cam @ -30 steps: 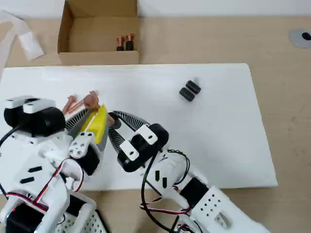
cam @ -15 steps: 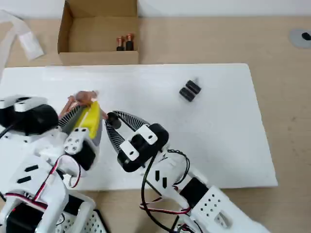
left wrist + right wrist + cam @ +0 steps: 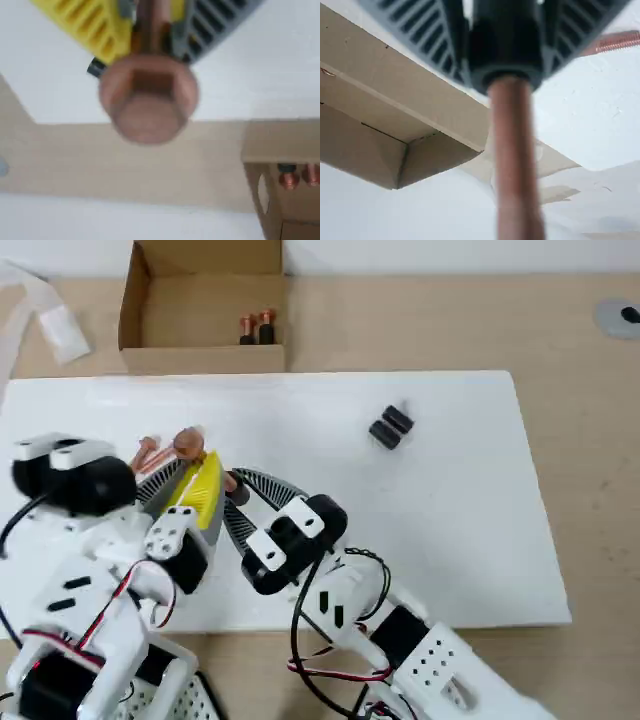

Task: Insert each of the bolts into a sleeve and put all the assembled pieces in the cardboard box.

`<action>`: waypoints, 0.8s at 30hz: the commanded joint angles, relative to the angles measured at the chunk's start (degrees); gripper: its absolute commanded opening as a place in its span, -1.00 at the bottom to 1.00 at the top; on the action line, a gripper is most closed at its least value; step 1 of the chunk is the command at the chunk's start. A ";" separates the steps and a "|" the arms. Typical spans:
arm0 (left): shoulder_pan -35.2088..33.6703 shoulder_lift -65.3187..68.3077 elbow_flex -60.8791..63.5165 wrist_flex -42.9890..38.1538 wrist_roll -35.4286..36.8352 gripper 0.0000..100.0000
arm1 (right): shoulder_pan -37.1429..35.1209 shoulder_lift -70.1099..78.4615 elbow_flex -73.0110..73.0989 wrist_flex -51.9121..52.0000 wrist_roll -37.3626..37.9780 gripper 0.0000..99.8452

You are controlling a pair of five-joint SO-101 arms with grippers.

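Observation:
My left gripper (image 3: 196,468), one finger yellow and one grey, is shut on a copper bolt (image 3: 148,97) whose hex head (image 3: 188,443) sticks out past the fingertips. Right beside it, my right gripper (image 3: 233,490) is shut on a black sleeve (image 3: 505,45), and a copper shank (image 3: 515,165) sticks out of that sleeve. I cannot tell whether that shank belongs to the left gripper's bolt. Loose bolts (image 3: 147,453) lie on the white board just left of the grippers. Two black sleeves (image 3: 390,427) lie at mid-board. The cardboard box (image 3: 135,305) at the back holds two assembled pieces (image 3: 256,328).
The white board (image 3: 450,520) lies on a wooden table. White packaging (image 3: 55,325) sits left of the box, and a grey disc (image 3: 620,318) is at the far right edge. The loose bolts show left of the grippers.
The left arm swung a little to the left with its bolt, then came back right to about where it was a second ago. The right arm has not moved.

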 commanded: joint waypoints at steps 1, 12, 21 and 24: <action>0.53 0.31 0.44 -1.49 -0.18 -0.99 | 0.92 -1.54 -0.40 -1.58 0.18 -0.98; -4.57 0.22 0.97 -5.98 -3.34 -0.99 | 0.92 -1.54 -0.40 -1.58 0.18 -0.98; -3.08 0.22 0.97 -4.57 -3.16 -0.99 | 0.92 -1.54 -0.40 -1.58 0.18 -0.98; 0.53 0.22 0.97 -2.37 -3.16 -0.99 | 0.92 -1.54 -0.40 -1.58 0.18 -0.98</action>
